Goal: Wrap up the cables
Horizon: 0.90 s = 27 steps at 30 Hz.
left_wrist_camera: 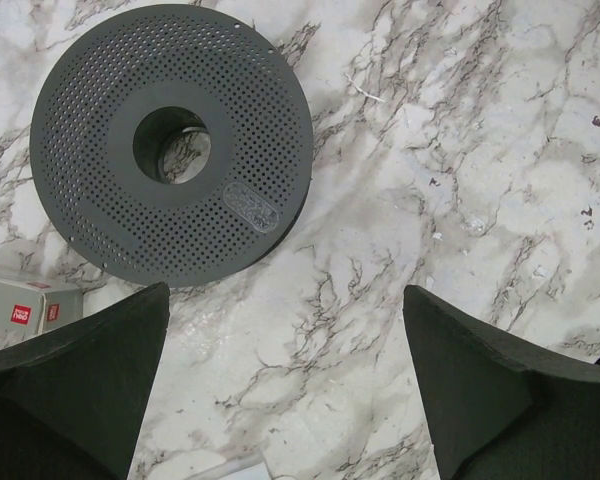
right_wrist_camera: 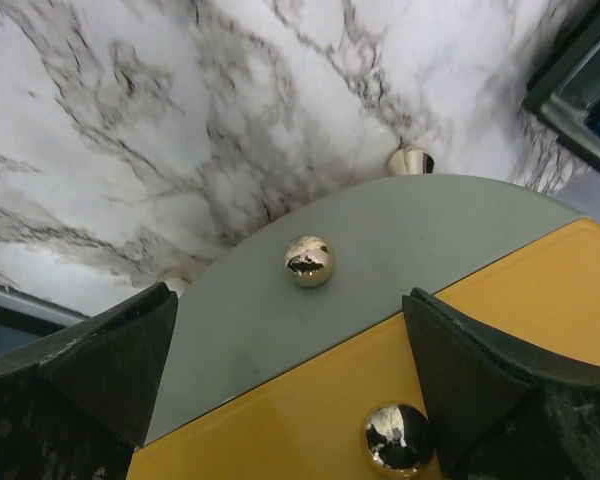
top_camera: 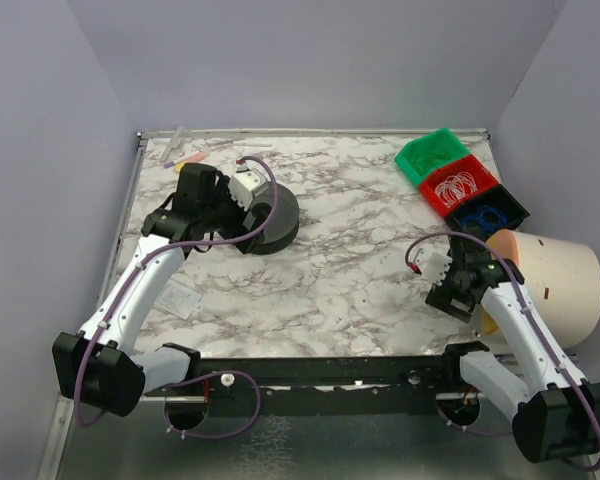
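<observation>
Left wrist view: left fingers (left_wrist_camera: 90, 390) spread wide, empty, above the marble surface (left_wrist_camera: 460, 150) near a black spool (left_wrist_camera: 245, 115). Right fingers (right_wrist_camera: 500, 390) likewise apart, gripping nothing, over a grey-and-yellow panel (right_wrist_camera: 310, 350).

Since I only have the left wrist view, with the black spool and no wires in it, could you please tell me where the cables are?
Observer: The cables lie coiled in the green, red and black bins at the far right of the table.
Operator: Thank you; is the right gripper near them?
Observer: No, the right gripper hangs open over a yellow-and-grey panel, short of those bins.
</observation>
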Motion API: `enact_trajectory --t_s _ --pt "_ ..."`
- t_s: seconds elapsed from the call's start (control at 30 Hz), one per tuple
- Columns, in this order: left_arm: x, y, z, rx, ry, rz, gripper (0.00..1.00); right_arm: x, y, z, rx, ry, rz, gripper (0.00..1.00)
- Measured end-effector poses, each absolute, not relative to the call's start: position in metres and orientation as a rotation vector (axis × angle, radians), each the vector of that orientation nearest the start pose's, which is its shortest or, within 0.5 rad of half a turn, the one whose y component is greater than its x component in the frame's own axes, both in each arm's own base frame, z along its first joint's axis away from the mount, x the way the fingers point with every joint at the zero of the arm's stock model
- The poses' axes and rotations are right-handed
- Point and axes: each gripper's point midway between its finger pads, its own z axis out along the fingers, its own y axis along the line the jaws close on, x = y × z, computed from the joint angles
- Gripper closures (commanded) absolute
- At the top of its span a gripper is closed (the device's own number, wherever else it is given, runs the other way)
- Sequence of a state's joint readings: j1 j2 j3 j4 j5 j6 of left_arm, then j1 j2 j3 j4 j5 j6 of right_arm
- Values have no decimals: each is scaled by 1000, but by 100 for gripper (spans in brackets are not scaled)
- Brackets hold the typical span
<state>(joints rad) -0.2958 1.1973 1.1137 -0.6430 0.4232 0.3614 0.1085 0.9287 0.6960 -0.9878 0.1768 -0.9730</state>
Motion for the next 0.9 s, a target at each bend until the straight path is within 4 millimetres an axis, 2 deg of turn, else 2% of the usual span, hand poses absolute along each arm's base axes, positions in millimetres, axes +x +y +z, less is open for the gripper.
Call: enact_trajectory --t_s 0.1,0.23,0.3,0.4,0.57,0.67,0.7,0.73,0.83,0.9 --pt "296 -150 210 925 2059 -449 1 174 -54 91 -1452 2505 -501 0" --pt "296 -150 208 922 2061 -452 1 172 -55 93 -1470 2507 -499 0" --pt "296 -150 208 922 2063 -455 1 177 -48 99 -1468 2488 -447 0" --pt "297 -149 208 918 2064 -453 1 199 -26 120 -1424 2408 -328 0" --pt "297 -148 208 916 2062 -457 1 261 20 160 -1269 2267 -114 0" --pt "298 -147 208 910 2063 -456 1 316 33 183 -1141 2228 -111 0" --pt "298 -146 208 907 2064 -457 1 333 34 203 -1084 2187 -143 0" --pt "298 -146 208 906 2065 -457 1 359 35 200 -1050 2207 -160 0" --pt "299 -144 206 900 2069 -459 1 435 28 229 -882 2155 -294 0" --pt "299 -142 205 894 2073 -459 1 476 21 240 -784 2128 -372 0"
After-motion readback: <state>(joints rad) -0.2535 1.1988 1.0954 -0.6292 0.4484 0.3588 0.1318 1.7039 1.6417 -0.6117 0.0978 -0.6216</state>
